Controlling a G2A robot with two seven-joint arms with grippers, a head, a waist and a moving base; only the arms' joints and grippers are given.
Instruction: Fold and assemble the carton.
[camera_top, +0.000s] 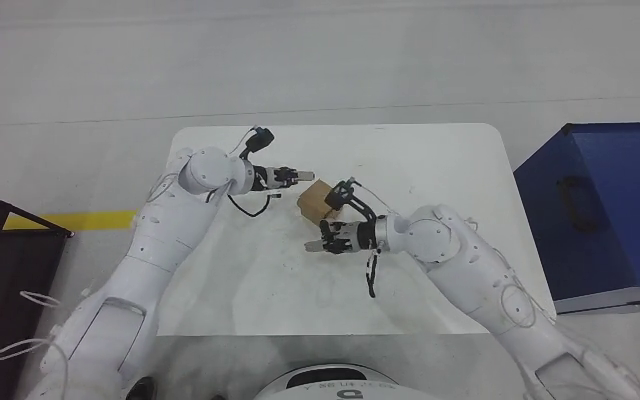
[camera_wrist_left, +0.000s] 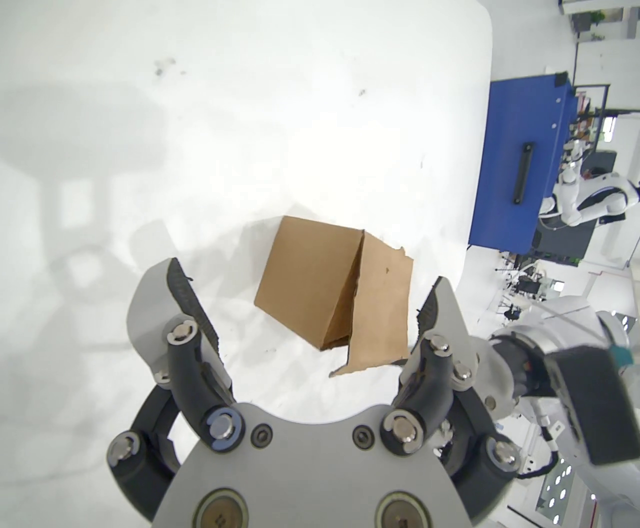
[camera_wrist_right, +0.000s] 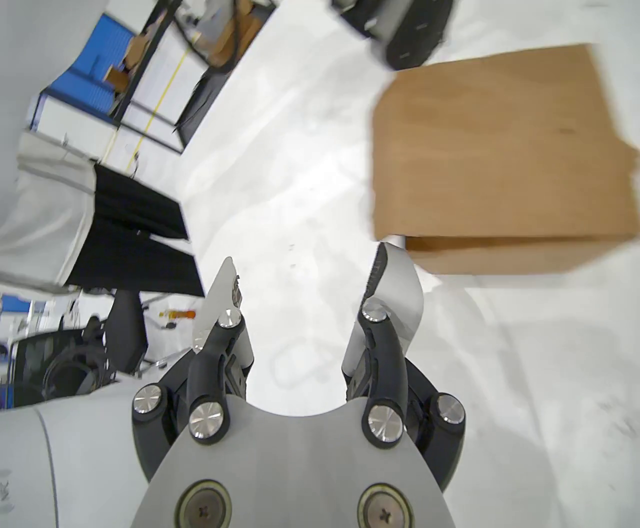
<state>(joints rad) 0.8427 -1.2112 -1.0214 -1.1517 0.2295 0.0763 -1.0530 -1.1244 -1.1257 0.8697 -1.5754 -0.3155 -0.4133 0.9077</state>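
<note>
Carton: the brown cardboard carton (camera_top: 318, 198) (camera_wrist_left: 340, 295) (camera_wrist_right: 495, 165) is partly folded, with one ragged flap hanging loose. It sits on the white table (camera_top: 440, 160) between my two claws.
My left claw (camera_top: 297, 176) (camera_wrist_left: 306, 280): released, with the fingers spread wide. The carton is just ahead of my fingertips, its loose flap near one finger. I cannot tell whether they touch.
My right claw (camera_top: 318, 245) (camera_wrist_right: 305, 255): released and holding nothing. The carton lies just ahead, off to one finger's outer side.
Blue box (camera_top: 590, 210): stands past the table edge on my right claw's side, well apart from both claws.
</note>
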